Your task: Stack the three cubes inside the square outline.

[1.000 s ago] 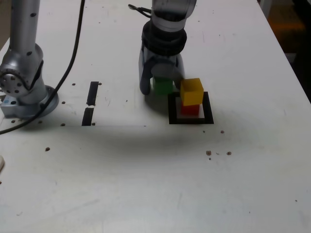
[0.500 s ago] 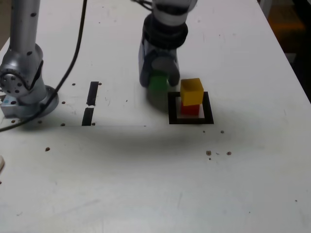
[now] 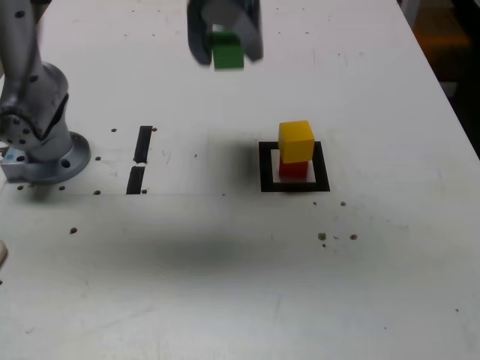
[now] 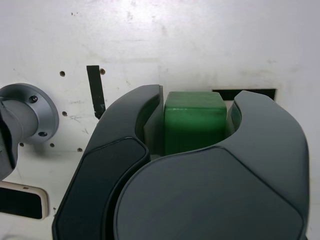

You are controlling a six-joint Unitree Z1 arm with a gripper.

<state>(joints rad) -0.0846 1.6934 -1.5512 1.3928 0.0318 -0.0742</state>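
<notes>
The white worktop (image 3: 225, 285) fills the exterior view, marked with small dark specks. At about nine o'clock in that view stands the arm's silver base (image 3: 41, 142), round-flanged and bolted down.

The pincer (image 3: 225, 34) hangs at twelve o'clock in the exterior view, raised clear of the worktop and blurred. Its two dark curved jaws are drawn in tight against the opposite sides of the green cube (image 3: 227, 52), which they carry. In the wrist view the pincer (image 4: 197, 130) shows the same grip, and the green cube (image 4: 195, 122) sits between the jaws with its top face and rounded edges plain to see.

The square outline (image 3: 294, 185) lies a little to three o'clock of the exterior view's middle: a thick black frame, one only, with a white centre.

There are three cubes in all, equal in size and each one solid colour. The red cube (image 3: 293, 169) rests inside the outline. The yellow cube (image 3: 296, 141) sits on top of it, turned slightly so their edges do not line up. The green one is well apart from this pair, toward eleven o'clock of them.

Two short black tape strips (image 3: 139, 159) lie end to end between the base and the outline.
</notes>
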